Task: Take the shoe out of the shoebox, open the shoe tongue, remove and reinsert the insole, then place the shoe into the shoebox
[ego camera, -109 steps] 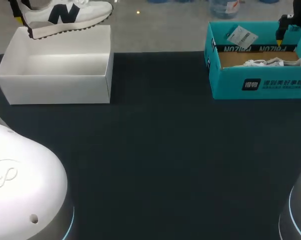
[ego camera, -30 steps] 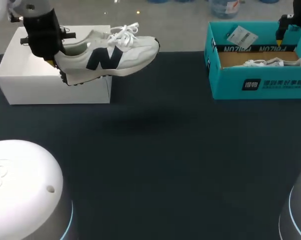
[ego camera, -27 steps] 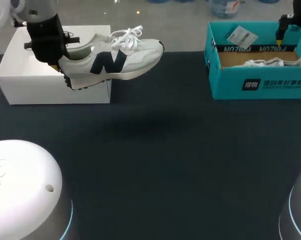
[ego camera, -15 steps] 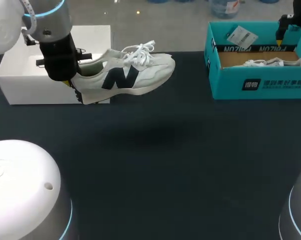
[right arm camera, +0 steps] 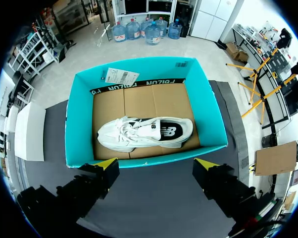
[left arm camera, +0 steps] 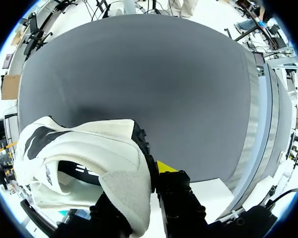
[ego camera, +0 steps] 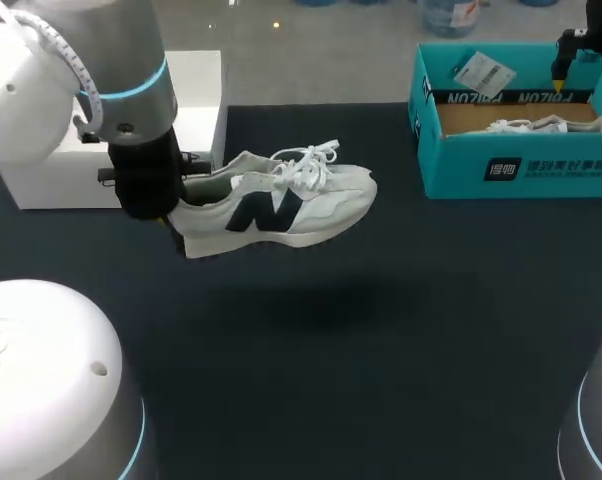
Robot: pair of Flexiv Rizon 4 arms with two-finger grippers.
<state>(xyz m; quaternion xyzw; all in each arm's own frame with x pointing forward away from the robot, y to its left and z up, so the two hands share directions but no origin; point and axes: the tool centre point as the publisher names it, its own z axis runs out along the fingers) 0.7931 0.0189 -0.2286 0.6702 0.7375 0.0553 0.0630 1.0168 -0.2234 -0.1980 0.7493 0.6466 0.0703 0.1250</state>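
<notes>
A white sneaker [ego camera: 281, 205] with a dark N on its side hangs level above the dark table, toe pointing right. My left gripper [ego camera: 159, 208] is shut on its heel. In the left wrist view the heel collar of the sneaker [left arm camera: 89, 148] sits pinched in the left gripper [left arm camera: 139, 186], with one yellow fingertip [left arm camera: 164, 166] showing. The white shoebox [ego camera: 203, 85] stands open at the back left, partly hidden by my left arm. My right gripper [right arm camera: 156, 166] is open above the near wall of a teal box [right arm camera: 79, 124] and holds nothing.
The teal box [ego camera: 521, 165] at the back right holds a second white sneaker [right arm camera: 144, 134] on brown cardboard, with a paper tag [right arm camera: 118, 76] on its far rim. My right gripper [ego camera: 566, 68] hovers over that box. The arms' white bases fill the front corners.
My left arm has carried the sneaker away from the white shoebox, forward and to the right, out over the table. The right arm has not moved.
</notes>
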